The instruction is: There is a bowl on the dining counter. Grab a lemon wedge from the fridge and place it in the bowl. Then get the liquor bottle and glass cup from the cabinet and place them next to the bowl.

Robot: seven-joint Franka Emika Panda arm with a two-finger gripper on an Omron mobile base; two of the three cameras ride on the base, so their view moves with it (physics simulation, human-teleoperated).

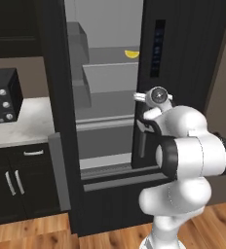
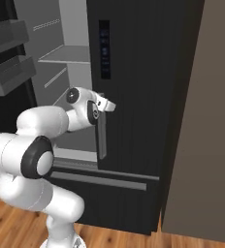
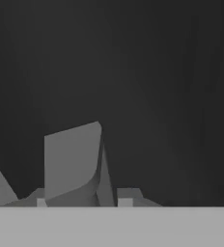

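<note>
The tall black fridge (image 1: 183, 58) stands open on a wood floor (image 1: 32, 233). A lemon wedge (image 1: 131, 54) lies on a shelf inside. The gripper (image 2: 103, 127) is at the grey door handle (image 2: 102, 138); I cannot tell how its fingers stand.

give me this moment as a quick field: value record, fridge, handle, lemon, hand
fridge: black, left door swung open, pale grey shelves showing
right door handle: long grey vertical bar, gripper at its top end
fingers: either side of the handle in the hand view, grip not confirmed
lemon wedge: yellow, on an upper shelf, untouched
toaster oven: on the counter left of the fridge
</note>
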